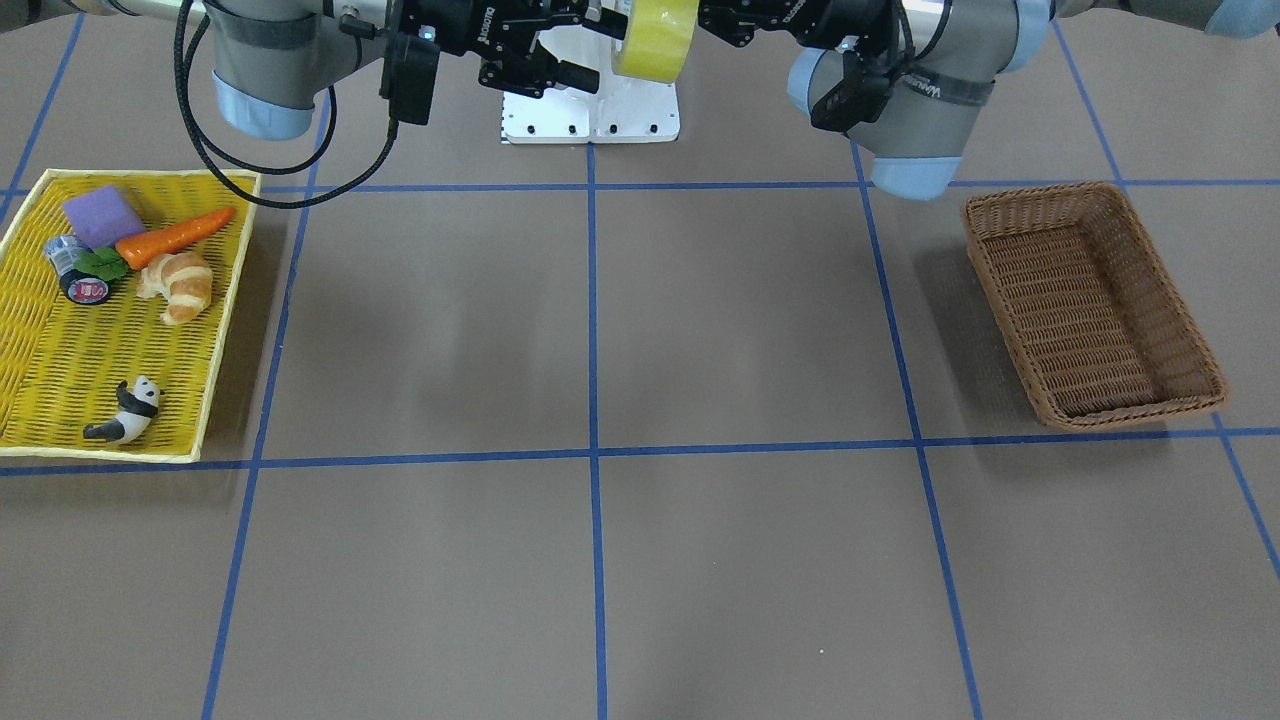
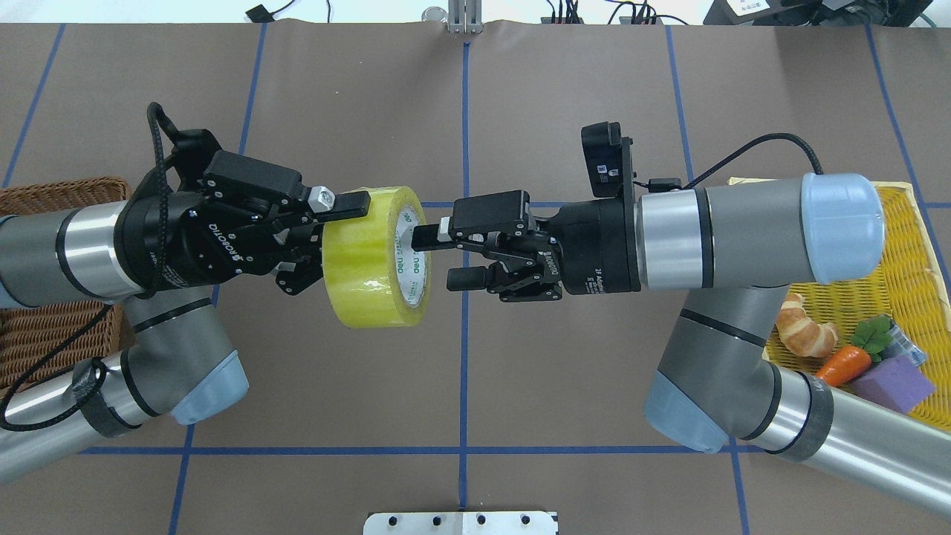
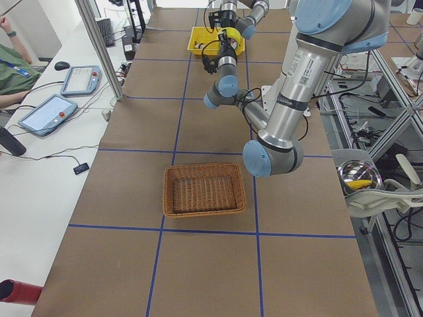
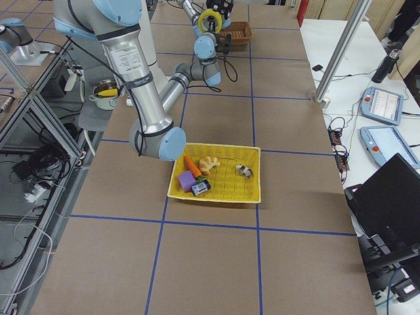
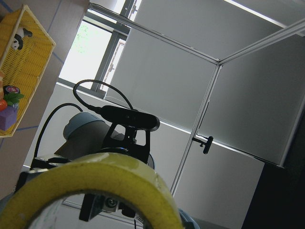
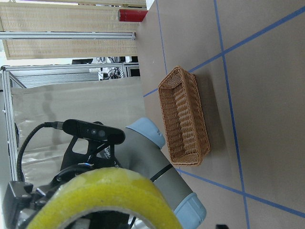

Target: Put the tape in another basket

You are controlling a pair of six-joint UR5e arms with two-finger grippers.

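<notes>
Our left tool [image 2: 334,239] grips the tape [image 2: 368,267] in the air above the middle of the surface; our right tool [image 2: 440,260] is open. The tape is not yet in the basket [image 1: 1095,300] at the left edge.

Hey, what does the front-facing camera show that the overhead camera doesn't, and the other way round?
Only the front-facing view shows the panda figure and the whole brown basket, with nothing in it. Only the overhead view shows the white core of the tape and the grip in full: left end effector shut on its rim, right end effector open beside it. Both show the tape held in the air, plus the croissant and carrot.
</notes>
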